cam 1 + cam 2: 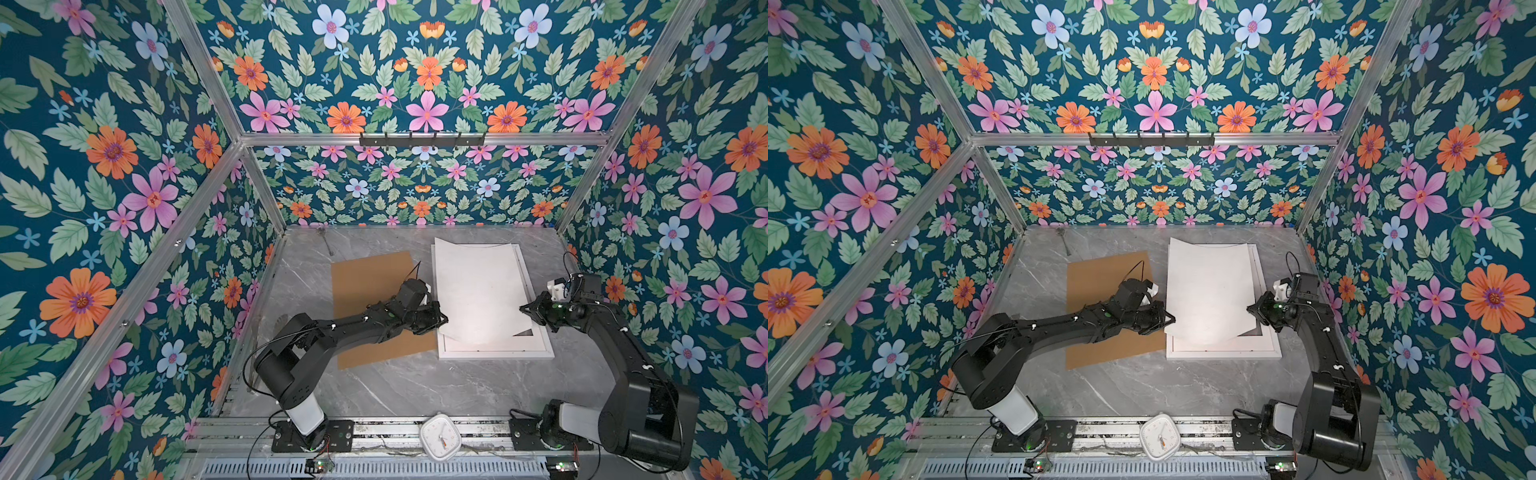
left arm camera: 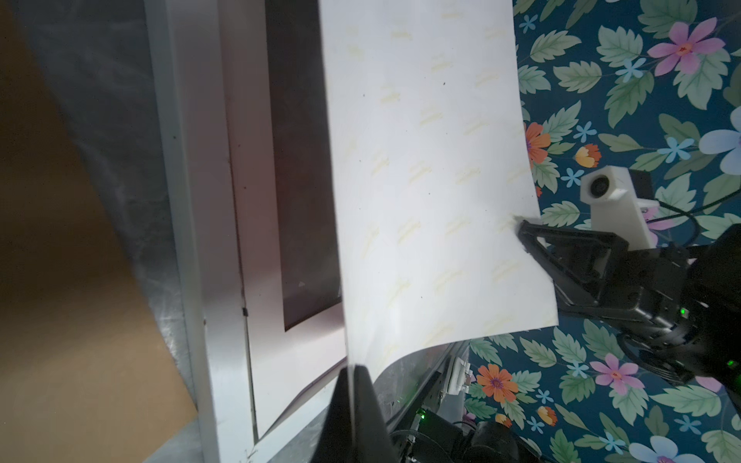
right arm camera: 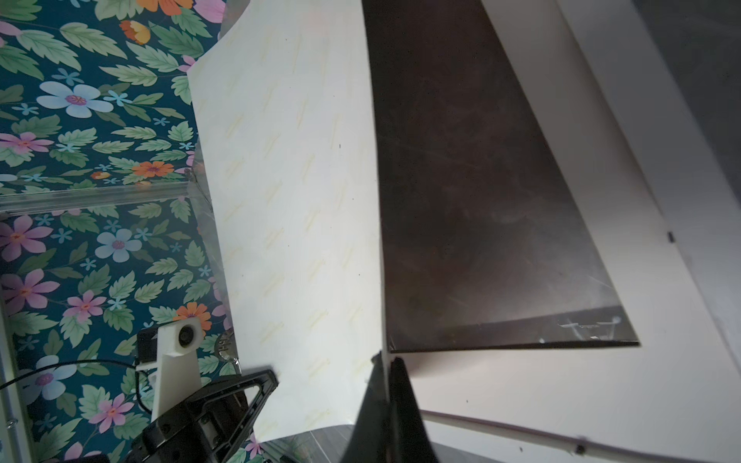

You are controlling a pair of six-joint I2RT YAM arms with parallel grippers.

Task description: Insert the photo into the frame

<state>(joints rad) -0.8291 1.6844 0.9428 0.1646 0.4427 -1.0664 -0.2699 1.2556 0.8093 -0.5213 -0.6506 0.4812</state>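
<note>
The photo shows only its plain white back, bowed over the frame, a white frame lying flat on the table. My left gripper is shut on the photo's near left edge; in the left wrist view its jaws pinch the sheet. On the near right edge my right gripper is shut too, gripping the sheet. The photo's near end is lifted, and its far left corner is raised too. The printed side is hidden.
A white mat board with a dark window lies inside the frame, under the photo. A brown backing board lies flat to the frame's left, under my left arm. A white clock sits at the front rail.
</note>
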